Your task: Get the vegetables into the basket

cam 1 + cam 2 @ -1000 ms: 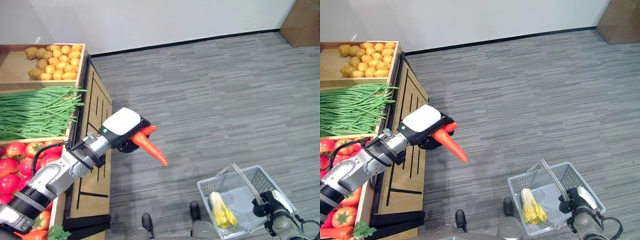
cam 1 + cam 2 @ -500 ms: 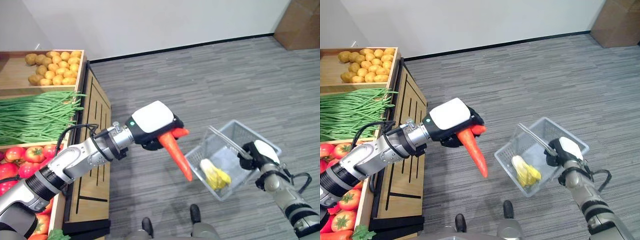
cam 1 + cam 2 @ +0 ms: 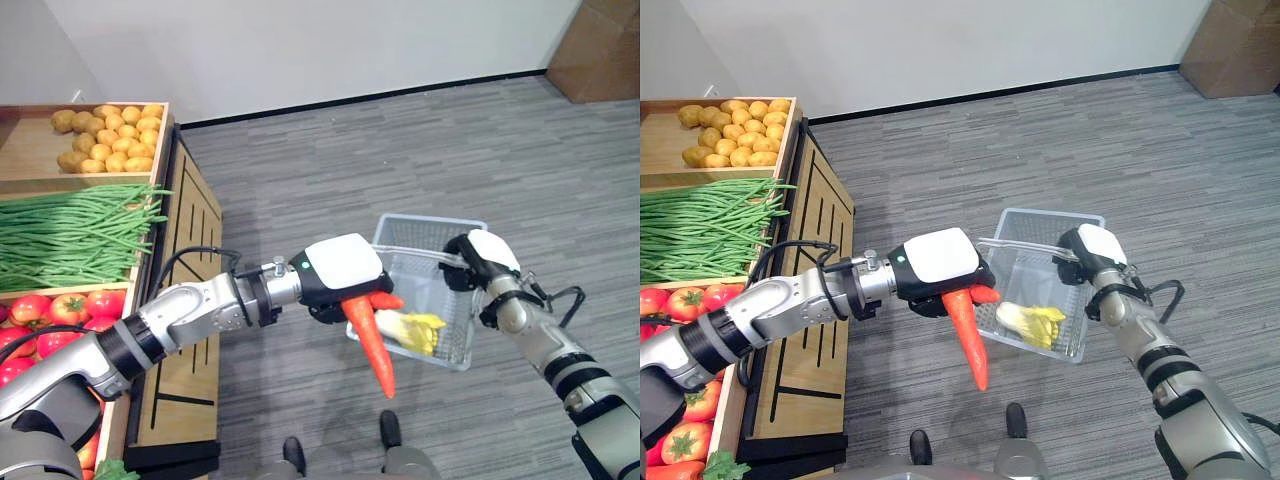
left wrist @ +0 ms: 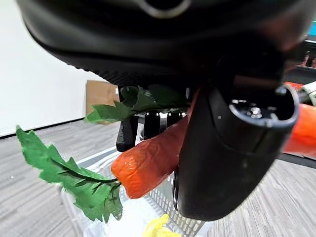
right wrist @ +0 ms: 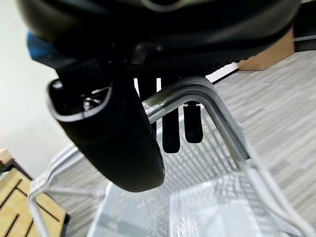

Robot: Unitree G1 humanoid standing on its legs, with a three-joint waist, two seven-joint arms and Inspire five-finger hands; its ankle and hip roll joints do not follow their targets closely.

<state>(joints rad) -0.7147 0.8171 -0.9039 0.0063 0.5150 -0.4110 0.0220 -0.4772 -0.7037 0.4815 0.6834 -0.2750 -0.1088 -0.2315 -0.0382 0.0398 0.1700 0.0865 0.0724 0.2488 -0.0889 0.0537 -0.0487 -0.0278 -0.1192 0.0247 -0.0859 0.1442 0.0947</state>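
My left hand (image 3: 340, 280) is shut on two orange carrots (image 3: 371, 345), and the tip of one points down just outside the near left edge of the grey wire basket (image 3: 430, 230). The left wrist view shows the carrots (image 4: 148, 163) and their green leaves (image 4: 64, 173) under the curled fingers. My right hand (image 3: 478, 262) is shut on the basket's metal handle (image 5: 197, 94) and holds the basket in the air above the floor. A yellow-green leafy vegetable (image 3: 412, 330) lies inside the basket.
A wooden produce stand (image 3: 190, 230) runs along the left with potatoes (image 3: 105, 130), green beans (image 3: 75, 230) and tomatoes (image 3: 50, 320). Grey carpet floor (image 3: 400, 140) spreads to the right. A cardboard box (image 3: 600, 50) stands at the far right by the white wall.
My right hand has lifted the basket up and to the left. My left hand has carried the carrots right, so one tip now hangs at the basket's edge.
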